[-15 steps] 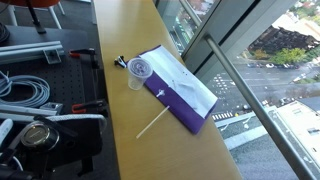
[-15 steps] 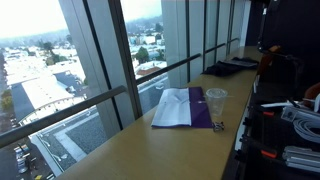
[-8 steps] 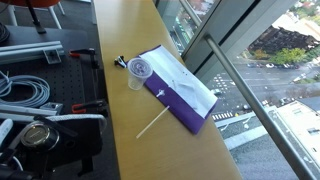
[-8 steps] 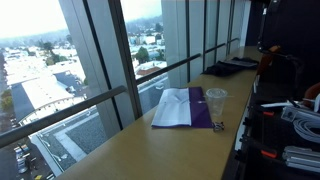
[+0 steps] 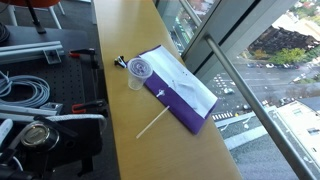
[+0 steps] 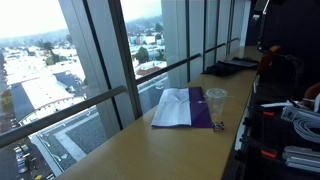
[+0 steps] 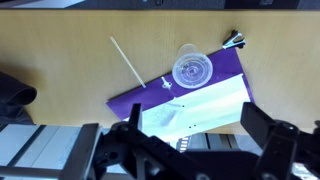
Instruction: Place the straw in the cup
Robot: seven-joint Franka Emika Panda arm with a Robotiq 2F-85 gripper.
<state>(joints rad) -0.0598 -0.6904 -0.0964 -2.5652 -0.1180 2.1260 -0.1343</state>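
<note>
The white straw (image 5: 152, 124) lies flat on the wooden counter, just off a corner of the purple-and-white folder (image 5: 180, 90). The clear cup (image 5: 139, 72) with its purple round mark stands upright at the folder's other end. In the wrist view the straw (image 7: 127, 62) lies to the left of the cup (image 7: 191, 71). My gripper (image 7: 195, 150) is open and empty, high above the folder, with its dark fingers (image 7: 258, 125) wide apart at the bottom of the wrist view. The cup also shows in an exterior view (image 6: 216, 100); the straw is visible there too.
A small dark object (image 5: 120, 63) lies next to the cup. The counter (image 5: 130, 150) runs along a window with a metal rail (image 5: 240, 90). Cables and clamps (image 5: 30, 88) lie on the dark table beside it. A dark flat item (image 6: 222, 68) lies farther along the counter.
</note>
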